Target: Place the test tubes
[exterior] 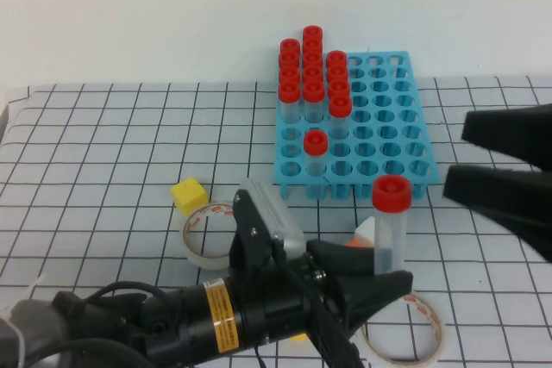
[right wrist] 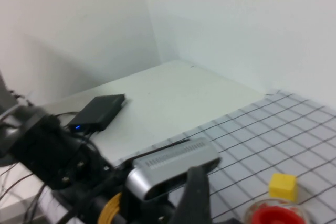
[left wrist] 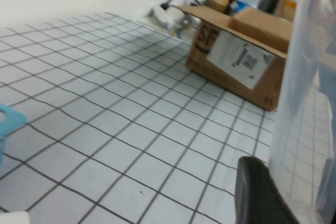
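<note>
A plain white wall (exterior: 172, 15) stands behind a white mat (exterior: 103, 144) ruled in a black grid; at the mat's far side sits a blue rack (exterior: 392, 118), its left columns filled with red-capped tubes (exterior: 310, 75), one more standing alone (exterior: 316, 148) nearer the front. The left gripper (exterior: 384, 266) lies low at the near edge, clamped on a clear test tube (exterior: 390, 234) that stands upright with its red cap on top, just on the near side of the rack's front edge; the left wrist view shows the tube wall against a dark finger (left wrist: 257, 192). The right gripper (exterior: 455, 159) reaches in from the right, jaws spread wide and holding nothing, apart from the tube. A yellow cube (exterior: 189, 195) touches a tape roll (exterior: 207, 232); a second roll (exterior: 405, 329) lies near the left gripper; a cardboard box (left wrist: 236, 61) stands beyond the mat.
</note>
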Motion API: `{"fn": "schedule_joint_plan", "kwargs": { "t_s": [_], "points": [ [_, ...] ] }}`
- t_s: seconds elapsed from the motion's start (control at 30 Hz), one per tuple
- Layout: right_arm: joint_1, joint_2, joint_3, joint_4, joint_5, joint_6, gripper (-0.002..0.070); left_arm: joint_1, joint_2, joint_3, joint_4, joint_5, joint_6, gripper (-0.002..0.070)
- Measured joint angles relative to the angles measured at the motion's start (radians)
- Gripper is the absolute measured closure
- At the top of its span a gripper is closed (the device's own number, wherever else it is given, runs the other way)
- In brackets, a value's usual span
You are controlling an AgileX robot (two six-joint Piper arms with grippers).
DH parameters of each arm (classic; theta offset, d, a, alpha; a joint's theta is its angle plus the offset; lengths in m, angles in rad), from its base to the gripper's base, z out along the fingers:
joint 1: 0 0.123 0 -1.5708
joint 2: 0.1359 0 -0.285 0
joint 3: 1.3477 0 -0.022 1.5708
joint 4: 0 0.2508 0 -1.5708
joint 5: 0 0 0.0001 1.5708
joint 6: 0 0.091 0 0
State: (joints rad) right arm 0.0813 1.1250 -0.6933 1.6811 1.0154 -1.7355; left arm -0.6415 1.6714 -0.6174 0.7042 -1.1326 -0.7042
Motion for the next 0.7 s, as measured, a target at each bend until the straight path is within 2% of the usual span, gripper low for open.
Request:
{"fn": "schedule_joint_plan", "kwargs": {
  "t_s": [0.2,0.37,0.7],
  "points": [
    [0.101,0.051,-0.001,-0.006,-0.003,-0.035,0.0066,0.000,0.000,0.000,0.024,0.000,0.007,0.0463],
    [0.177,0.111,-0.001,0.001,-0.084,-0.080,0.0066,0.000,0.000,0.000,0.031,0.000,0.007,0.0463],
    [0.186,0.209,-0.007,0.013,-0.106,-0.105,0.0112,0.000,0.005,0.000,0.042,0.000,0.007,0.0463]
  ]
}}
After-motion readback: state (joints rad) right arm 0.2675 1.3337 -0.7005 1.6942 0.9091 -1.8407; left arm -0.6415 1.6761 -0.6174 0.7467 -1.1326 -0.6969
